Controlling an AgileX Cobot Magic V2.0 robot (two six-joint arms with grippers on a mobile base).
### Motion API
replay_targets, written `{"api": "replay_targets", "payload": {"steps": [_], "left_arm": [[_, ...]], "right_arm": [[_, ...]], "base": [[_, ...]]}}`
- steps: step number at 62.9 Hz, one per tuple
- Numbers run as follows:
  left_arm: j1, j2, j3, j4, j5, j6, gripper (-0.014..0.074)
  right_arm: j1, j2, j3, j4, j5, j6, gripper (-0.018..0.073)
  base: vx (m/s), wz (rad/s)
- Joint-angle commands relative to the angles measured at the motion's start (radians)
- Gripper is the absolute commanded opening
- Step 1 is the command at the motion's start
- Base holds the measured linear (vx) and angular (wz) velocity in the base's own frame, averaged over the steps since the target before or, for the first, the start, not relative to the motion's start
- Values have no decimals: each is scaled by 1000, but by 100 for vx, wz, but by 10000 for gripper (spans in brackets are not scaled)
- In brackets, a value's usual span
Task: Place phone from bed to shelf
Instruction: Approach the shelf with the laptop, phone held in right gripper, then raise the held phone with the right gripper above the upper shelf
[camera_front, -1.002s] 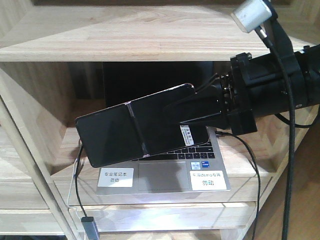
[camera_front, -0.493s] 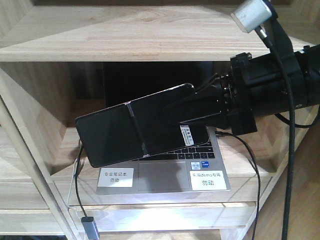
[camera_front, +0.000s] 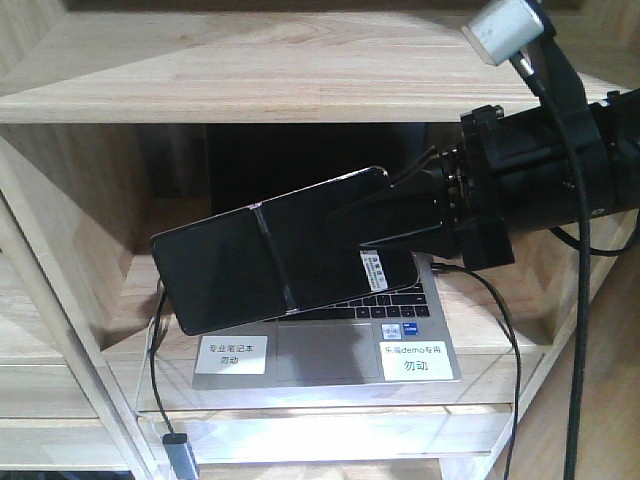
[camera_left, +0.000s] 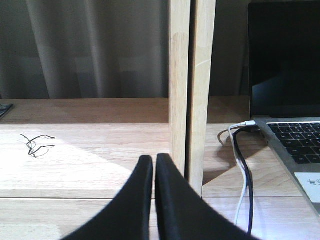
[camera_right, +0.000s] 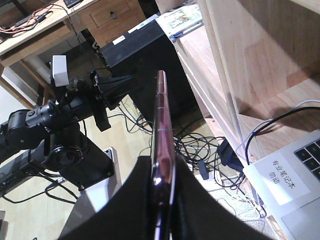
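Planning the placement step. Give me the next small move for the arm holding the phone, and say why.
Probably ease the phone down toward the shelf board: the right end effector grips it tilted, in the air in front of the open laptop, resting on nothing yet.

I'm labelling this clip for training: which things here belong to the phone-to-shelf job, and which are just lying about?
Job: phone, clamped in the right gripper; wooden shelf. The bed is out of view.
Lying about: grey laptop with white stickers; cables; the shut, empty left gripper.
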Motion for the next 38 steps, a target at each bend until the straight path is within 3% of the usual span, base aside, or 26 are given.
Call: {"api": "replay_targets", "payload": {"steps": [1, 20, 38], "left_arm": [[0, -8, 7, -9, -70, 0, 1], [0, -8, 7, -9, -70, 0, 1], [0, -8, 7, -9, -70, 0, 1]], "right_arm": [[2, -28, -27, 107, 54, -3, -2], [2, -28, -64, 184, 55, 0, -2], [2, -28, -297, 186, -21, 51, -2]], "base": [[0, 0], [0, 0], [0, 0]]}}
